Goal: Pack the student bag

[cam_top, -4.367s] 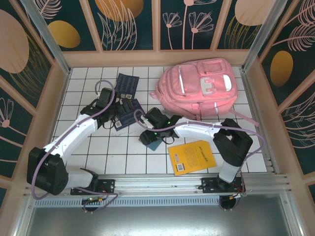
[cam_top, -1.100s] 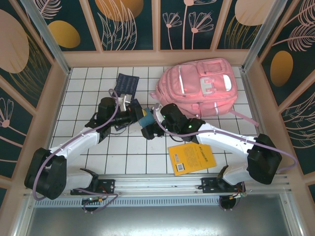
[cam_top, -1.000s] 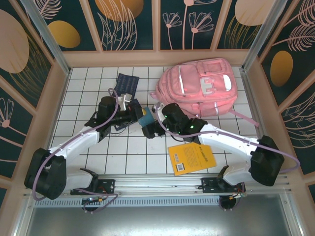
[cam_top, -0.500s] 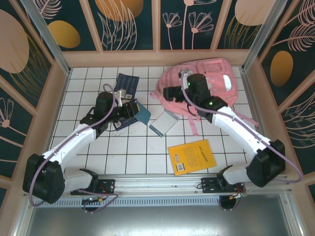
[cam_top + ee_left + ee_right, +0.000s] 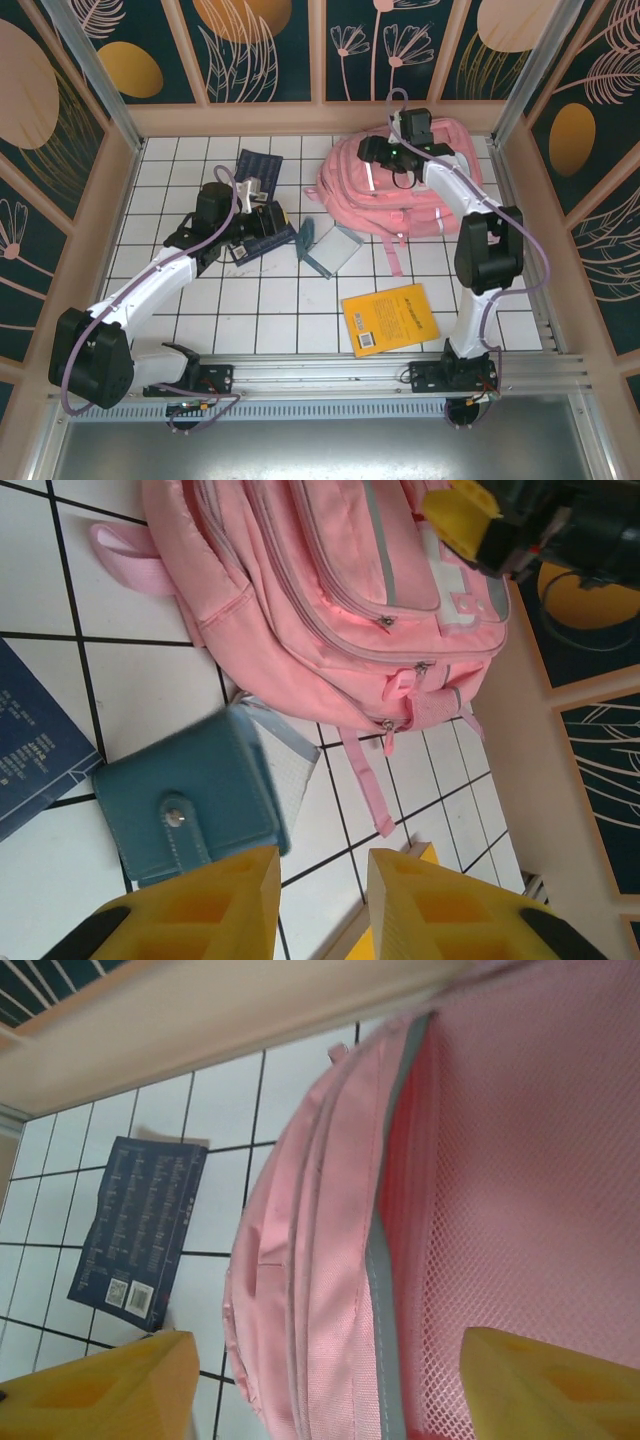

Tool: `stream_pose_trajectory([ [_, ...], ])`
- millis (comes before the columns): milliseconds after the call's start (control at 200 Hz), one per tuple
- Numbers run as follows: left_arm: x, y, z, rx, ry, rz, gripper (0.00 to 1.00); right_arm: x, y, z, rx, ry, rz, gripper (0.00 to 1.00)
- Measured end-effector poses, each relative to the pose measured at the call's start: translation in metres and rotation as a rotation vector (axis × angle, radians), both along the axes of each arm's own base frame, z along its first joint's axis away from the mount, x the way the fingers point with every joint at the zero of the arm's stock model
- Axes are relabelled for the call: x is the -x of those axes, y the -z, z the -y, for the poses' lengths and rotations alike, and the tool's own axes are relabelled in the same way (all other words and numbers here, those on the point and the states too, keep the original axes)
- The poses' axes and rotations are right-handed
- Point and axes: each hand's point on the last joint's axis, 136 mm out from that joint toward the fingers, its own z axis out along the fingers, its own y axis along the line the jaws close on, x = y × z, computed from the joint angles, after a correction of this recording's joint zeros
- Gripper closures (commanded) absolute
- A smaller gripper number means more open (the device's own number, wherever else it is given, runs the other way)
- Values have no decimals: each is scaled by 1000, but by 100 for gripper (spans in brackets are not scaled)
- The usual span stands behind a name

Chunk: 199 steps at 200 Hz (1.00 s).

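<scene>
While the left gripper (image 5: 322,865) hung well above the white-tiled desk (image 5: 200,300), its jaws stood released with nothing between them. A teal snap wallet (image 5: 190,805) stood propped partly open on its edge just ahead of one finger. Farther ahead of those jaws lay the student bag (image 5: 330,590), a pink backpack with its zip pockets facing up and a thin pink strap (image 5: 365,780) trailing back toward the jaws. A navy booklet (image 5: 30,740) lay off to the wallet's side, just beside it.

The right gripper (image 5: 330,1350) was over the far end of the student bag, its jaws spread wide and grasping nothing. Pink fabric and a grey-trimmed seam (image 5: 385,1270) ran between the jaws, with a pink mesh panel (image 5: 520,1210) ahead of one finger. Whether the fingers touched the fabric could not be told. A second navy booklet (image 5: 140,1230) lay on the tiles ahead of the other finger, apart from the bag. A yellow book (image 5: 390,318) lay well apart from both pairs of jaws.
</scene>
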Motion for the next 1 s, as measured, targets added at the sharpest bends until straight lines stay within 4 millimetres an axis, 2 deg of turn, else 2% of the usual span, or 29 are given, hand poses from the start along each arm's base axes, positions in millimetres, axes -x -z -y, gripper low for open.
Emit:
stream_pose_trajectory([
  [185, 1, 0, 1, 3, 4, -1, 68, -4, 22, 1, 13, 1, -52, 38],
  [330, 1, 2, 1, 3, 6, -4, 66, -5, 30, 4, 9, -3, -67, 45],
  [415, 0, 8, 1, -6, 4, -17, 58, -5, 31, 3, 3, -13, -72, 48],
  [540, -3, 26, -2, -38, -26, -70, 40, -4, 32, 3, 69, 1, -42, 46],
  [616, -3, 33, -3, -36, -45, -102, 37, 11, 28, -1, 142, 10, -12, 44],
  [676, -1, 41, -3, -17, -60, -130, 33, 27, 17, -6, 199, 17, 24, 44],
  [756, 3, 59, -1, 13, -80, -185, 33, 54, -8, -18, 229, -2, 88, 45],
  [886, 4, 95, 3, 48, -106, -284, 33, 92, -49, -35, 152, -71, 171, 50],
  [946, 3, 106, 5, 71, -121, -315, 33, 102, -52, -41, 106, -109, 174, 51],
  [996, 2, 112, 5, 85, -133, -329, 33, 109, -42, -46, 78, -141, 152, 53],
])
